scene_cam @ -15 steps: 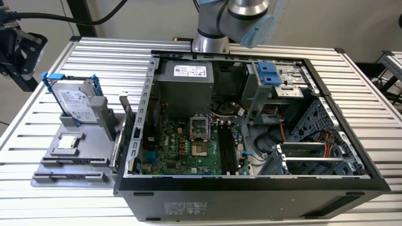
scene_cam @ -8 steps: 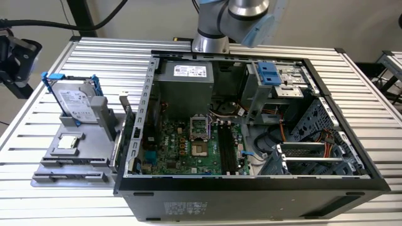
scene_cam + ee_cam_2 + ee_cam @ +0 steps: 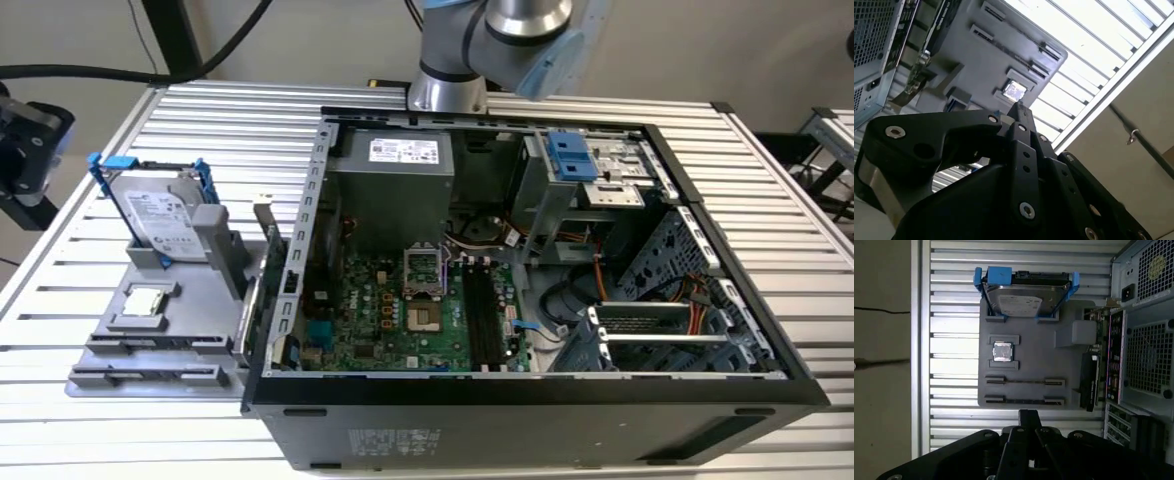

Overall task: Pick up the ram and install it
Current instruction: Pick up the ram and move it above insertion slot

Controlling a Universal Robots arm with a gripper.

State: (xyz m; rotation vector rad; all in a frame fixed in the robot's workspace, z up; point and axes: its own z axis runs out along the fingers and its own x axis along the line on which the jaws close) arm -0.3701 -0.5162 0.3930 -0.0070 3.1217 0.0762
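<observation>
Near the grey tray, beside the open computer case, I hang with my gripper drawn narrow and holding nothing. The step in hand, I judge, is the pick, not yet begun: the ram seems to be the thin strip on edge between two tray clips. So thin an edge calls for opened fingers squared to its flat sides. The tray also holds the hard drive and the processor chip; the case holds the motherboard.

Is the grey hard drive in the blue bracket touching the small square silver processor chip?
Apart. In the first wrist view, bare grey tray separates hard drive and chip.
</observation>
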